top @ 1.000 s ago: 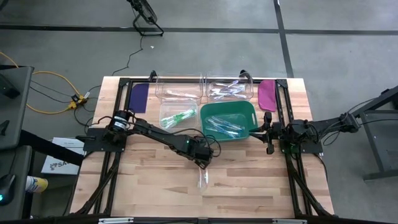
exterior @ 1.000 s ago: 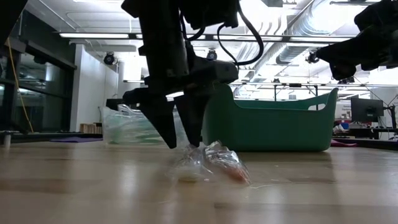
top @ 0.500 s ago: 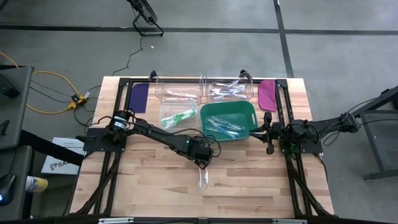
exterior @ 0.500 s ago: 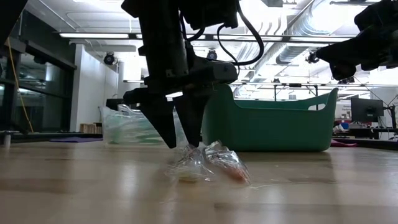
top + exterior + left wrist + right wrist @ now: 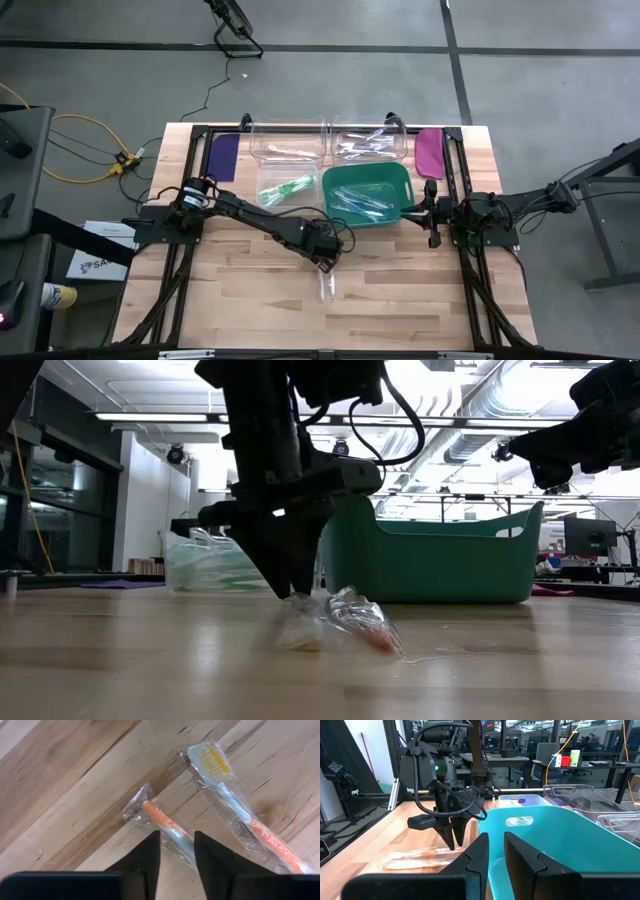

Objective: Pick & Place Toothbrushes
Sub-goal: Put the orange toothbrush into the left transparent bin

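Note:
Two toothbrushes in clear wrappers lie side by side on the wooden table near its middle. One has an orange and white handle. The other shows its yellow-white bristle head. My left gripper points steeply down over them and is closing over the first one; the low view shows the fingers drawing together over its wrapper. My right gripper waits level at the table's right side beside the green bin, a narrow gap between its fingers and nothing in it. My left gripper is closing on the wrapped toothbrush at the whitish stretch of its handle, beside the orange end, with a gap still between its two fingers. The fingers come steeply from above and lie across the handle. The toothbrush rests flat on the table, and its wrapper is bunched under the fingertips.
The green bin holds several toothbrushes. A clear tub with green ones stands to its left, and two clear tubs stand at the far edge. A purple paddle and a magenta paddle lie at the far corners.
My left gripper has partly closed its fingers over the wrapped toothbrush without moving from its place. The wrapper has been squeezed together under the fingertips. Both toothbrushes still lie on the table.

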Motion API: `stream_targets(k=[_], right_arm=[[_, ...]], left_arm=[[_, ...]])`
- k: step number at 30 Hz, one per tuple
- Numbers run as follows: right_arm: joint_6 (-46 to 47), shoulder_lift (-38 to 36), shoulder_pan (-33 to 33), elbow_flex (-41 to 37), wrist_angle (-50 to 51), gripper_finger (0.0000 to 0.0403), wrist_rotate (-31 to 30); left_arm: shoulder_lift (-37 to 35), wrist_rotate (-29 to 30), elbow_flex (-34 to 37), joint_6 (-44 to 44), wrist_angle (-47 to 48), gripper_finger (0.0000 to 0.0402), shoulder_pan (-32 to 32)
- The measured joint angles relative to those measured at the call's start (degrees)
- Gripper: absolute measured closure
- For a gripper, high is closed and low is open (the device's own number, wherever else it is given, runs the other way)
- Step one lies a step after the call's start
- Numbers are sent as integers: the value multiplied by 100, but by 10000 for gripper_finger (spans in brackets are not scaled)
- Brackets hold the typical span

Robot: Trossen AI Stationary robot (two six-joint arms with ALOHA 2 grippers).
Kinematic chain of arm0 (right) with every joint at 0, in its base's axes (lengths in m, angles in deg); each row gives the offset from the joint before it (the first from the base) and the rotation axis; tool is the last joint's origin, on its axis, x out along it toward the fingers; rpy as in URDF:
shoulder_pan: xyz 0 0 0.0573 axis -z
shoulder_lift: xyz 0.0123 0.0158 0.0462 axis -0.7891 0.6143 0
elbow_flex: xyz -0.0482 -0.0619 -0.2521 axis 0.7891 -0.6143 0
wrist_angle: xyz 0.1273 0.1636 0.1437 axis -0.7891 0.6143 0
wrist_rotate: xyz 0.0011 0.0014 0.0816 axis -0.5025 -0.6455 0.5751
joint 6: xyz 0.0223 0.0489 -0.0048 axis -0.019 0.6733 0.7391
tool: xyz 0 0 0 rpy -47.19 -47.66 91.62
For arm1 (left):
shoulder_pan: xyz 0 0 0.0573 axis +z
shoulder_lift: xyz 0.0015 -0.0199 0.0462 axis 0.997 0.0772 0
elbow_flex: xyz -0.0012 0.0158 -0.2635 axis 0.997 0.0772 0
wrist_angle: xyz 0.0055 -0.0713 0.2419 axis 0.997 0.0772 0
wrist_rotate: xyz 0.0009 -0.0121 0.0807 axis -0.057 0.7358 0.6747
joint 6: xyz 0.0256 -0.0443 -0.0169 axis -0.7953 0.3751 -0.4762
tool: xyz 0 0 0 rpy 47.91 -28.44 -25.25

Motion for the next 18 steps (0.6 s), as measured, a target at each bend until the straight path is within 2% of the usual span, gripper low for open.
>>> stream_targets(k=[11,18], right_arm=[[-1,-1,2,0,0,350,0],[-1,0,1,-1,1,350,0]], left_arm=[[-7,12,0,-418,328,392,-78],[-10,21,0,-1087,320,400,-109]])
